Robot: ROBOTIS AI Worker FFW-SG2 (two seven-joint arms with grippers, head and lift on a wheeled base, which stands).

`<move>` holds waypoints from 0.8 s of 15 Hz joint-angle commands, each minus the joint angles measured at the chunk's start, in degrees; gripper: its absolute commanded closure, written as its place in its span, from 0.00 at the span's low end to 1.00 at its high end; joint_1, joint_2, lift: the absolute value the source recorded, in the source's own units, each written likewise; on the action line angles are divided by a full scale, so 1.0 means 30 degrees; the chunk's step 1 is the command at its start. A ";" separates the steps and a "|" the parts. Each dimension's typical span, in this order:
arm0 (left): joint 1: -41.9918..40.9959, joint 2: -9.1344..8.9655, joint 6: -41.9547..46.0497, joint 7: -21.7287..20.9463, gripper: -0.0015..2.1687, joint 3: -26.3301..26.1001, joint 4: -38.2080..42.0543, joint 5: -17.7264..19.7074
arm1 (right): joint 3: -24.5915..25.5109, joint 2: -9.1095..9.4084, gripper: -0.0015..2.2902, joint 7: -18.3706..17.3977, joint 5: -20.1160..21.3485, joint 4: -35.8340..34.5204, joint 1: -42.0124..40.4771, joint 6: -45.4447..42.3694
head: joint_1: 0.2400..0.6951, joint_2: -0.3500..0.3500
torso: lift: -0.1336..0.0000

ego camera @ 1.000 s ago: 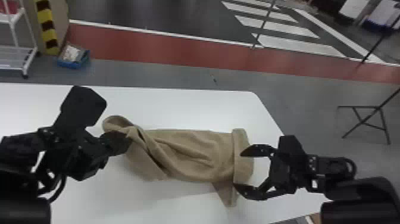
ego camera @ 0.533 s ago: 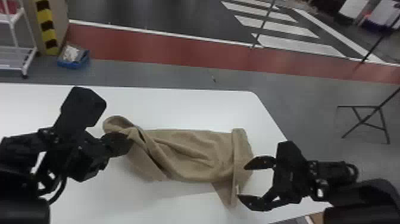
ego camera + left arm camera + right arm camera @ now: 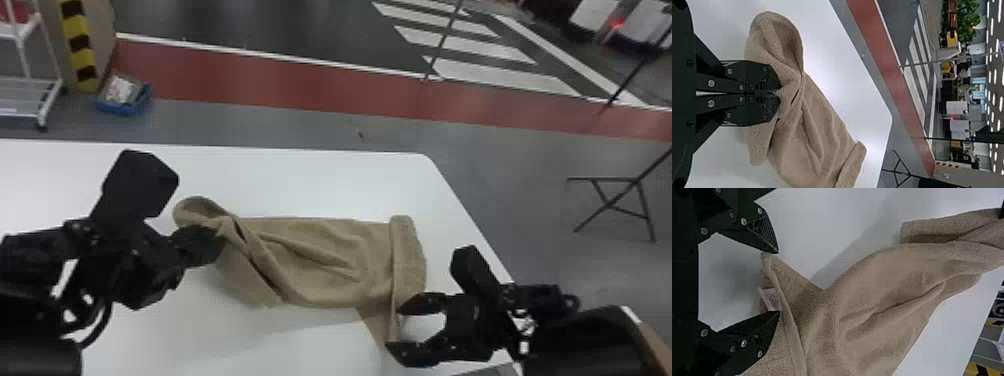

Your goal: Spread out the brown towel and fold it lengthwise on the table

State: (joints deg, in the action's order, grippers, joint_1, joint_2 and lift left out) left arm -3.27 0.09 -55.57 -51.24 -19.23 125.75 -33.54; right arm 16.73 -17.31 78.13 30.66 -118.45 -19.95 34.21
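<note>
Your brown towel (image 3: 320, 260) lies twisted mid-frame; your left end effector (image 3: 216, 235) pinches one end, your right end effector (image 3: 395, 328) gapes empty near its label (image 3: 770, 299). Blue bin (image 3: 120, 108) upper left.

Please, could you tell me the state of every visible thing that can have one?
Brown towel: lying on the table, creased, not flat, right end folded over.
Left tool: shut on the towel.
Right tool: open, at the towel's right end.
White label: sticking out from the towel.
Blue box: on the floor, things inside.
</note>
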 commanded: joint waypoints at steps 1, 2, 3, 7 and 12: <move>-0.0052 -0.0079 0.0080 0.0001 0.83 0.0022 -0.0021 0.0046 | 0.0077 -0.0001 0.27 0.0063 -0.0054 -0.0008 0.0028 0.0070 | 1.00 0.00 | 0.07; -0.0052 -0.0079 0.0080 0.0030 0.83 0.0022 -0.0050 0.0046 | 0.0077 -0.0001 0.35 0.0063 -0.0025 0.0022 0.0057 0.0070 | 1.00 0.00 | 0.07; -0.0052 -0.0079 0.0080 0.0001 0.83 0.0022 -0.0050 0.0046 | 0.0135 -0.0001 0.46 0.0063 -0.0025 0.0051 0.0086 0.0011 | 1.00 0.00 | 0.07; -0.0052 -0.0079 0.0197 0.0001 0.83 0.0110 -0.0050 0.0046 | 0.0721 -0.0118 0.73 0.0063 -0.0113 0.0168 0.0086 -0.0164 | 1.00 0.00 | 0.07; 0.0124 -0.0079 0.0373 0.0030 0.83 0.0871 -0.0050 0.0251 | 0.2538 -0.0294 0.78 0.0063 -0.0464 0.0930 0.0467 -0.0575 | 1.00 0.00 | 0.07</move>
State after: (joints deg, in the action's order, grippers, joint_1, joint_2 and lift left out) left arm -3.20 0.09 -54.69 -51.19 -17.41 125.58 -32.96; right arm 22.04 -18.13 78.13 30.05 -116.23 -19.26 32.97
